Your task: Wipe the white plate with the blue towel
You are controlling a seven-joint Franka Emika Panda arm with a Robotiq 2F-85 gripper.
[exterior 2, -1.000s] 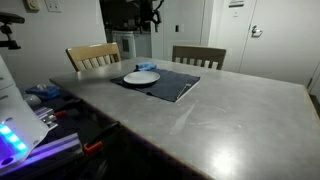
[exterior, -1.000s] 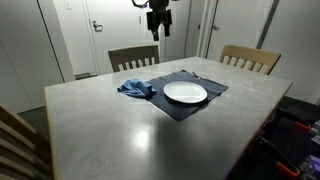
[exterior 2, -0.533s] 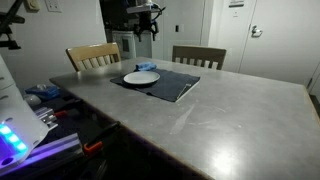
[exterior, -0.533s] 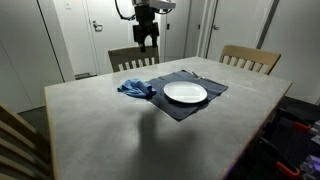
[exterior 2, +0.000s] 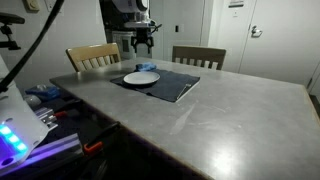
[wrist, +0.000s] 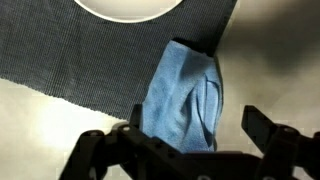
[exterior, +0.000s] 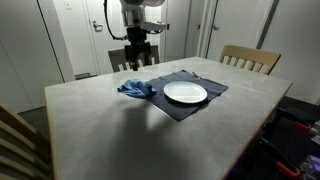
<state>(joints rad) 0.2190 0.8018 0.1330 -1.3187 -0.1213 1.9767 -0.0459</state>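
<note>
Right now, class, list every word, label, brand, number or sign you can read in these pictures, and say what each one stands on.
No text can be read in any view.
White wall plaque in an exterior view: too small and blurred to read.
Blue towel, white plate, dark placemat: no writing shows on them.

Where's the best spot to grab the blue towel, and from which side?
Probably the raised fold along the middle of the towel, from straight above. It lies bunched and low, partly on the placemat, so nothing offers a side grip. The open gripper hangs over it, and the plate sits apart from it.
</note>
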